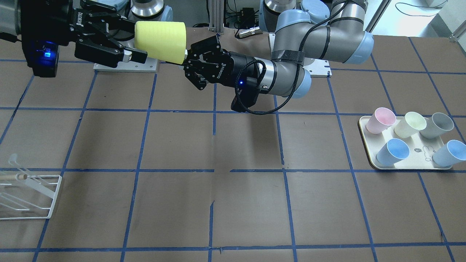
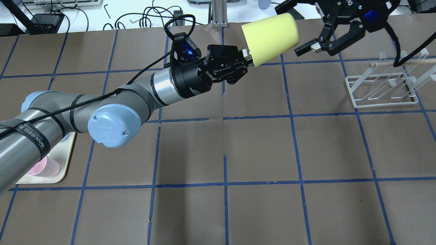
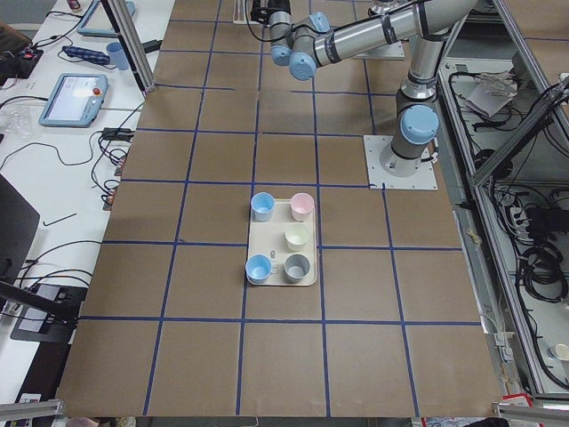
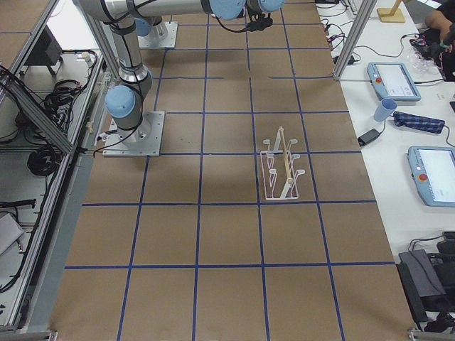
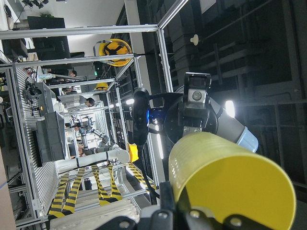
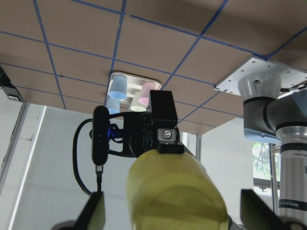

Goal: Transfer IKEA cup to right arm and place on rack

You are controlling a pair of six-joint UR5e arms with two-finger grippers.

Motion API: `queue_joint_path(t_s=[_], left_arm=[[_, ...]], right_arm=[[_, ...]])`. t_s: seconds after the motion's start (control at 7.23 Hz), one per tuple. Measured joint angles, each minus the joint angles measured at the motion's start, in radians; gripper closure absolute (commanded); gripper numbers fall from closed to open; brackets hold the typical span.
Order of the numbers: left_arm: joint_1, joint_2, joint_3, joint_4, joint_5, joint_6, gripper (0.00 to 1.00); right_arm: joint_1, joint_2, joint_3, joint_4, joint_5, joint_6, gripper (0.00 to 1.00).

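In the front-facing view the matte, tapered IKEA cup (image 1: pixel 160 36) is seen held on its side in the air above the table (image 1: pixel 233 145). Its wide rim is pinched by the left gripper (image 1: pixel 186 56), while the fingers (image 1: pixel 138 56) of the right gripper (image 1: pixel 136 40) are spread wide about its narrow base. In the overhead view the white wire rack (image 2: pixel 385 103) is shown near the table's right end, toward the operators' edge. Only in the right wrist view are clear gaps seen between the cup and both spread fingers.

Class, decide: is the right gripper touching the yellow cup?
Apart. The right wrist view shows the IKEA cup between the right gripper's open fingers, with clear gaps on both sides. The left gripper holds it.
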Motion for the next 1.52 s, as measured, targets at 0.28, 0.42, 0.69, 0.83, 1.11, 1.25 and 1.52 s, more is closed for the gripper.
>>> queue_joint_path(t_s=[0.28,0.42,0.69,0.83,1.11,1.25,1.52], left_arm=[[0.0,0.001,-0.002,0.0,0.001,0.0,1.0],[0.0,0.001,-0.002,0.0,0.001,0.0,1.0],[-0.001,0.003,-0.002,0.0,0.003,0.0,1.0],[-0.001,0.004,-0.003,0.0,0.002,0.0,1.0],[-0.001,0.004,-0.002,-0.001,0.009,-0.004,0.34],[-0.003,0.003,0.0,-0.003,0.012,-0.007,0.31],[-0.003,0.003,0.001,-0.004,0.014,-0.01,0.3]], right_arm=[[0.008,0.001,0.0,-0.004,0.003,0.0,0.0],[0.009,0.001,0.001,-0.005,0.002,-0.002,0.11],[0.01,0.001,0.001,-0.011,0.004,-0.007,0.33],[0.01,0.001,0.001,-0.012,0.005,-0.008,0.33],[0.01,0.001,0.0,-0.014,0.006,-0.008,0.34],[0.01,0.002,-0.001,-0.014,0.006,-0.009,0.34],[0.01,0.003,-0.004,-0.014,0.003,-0.009,0.34]])
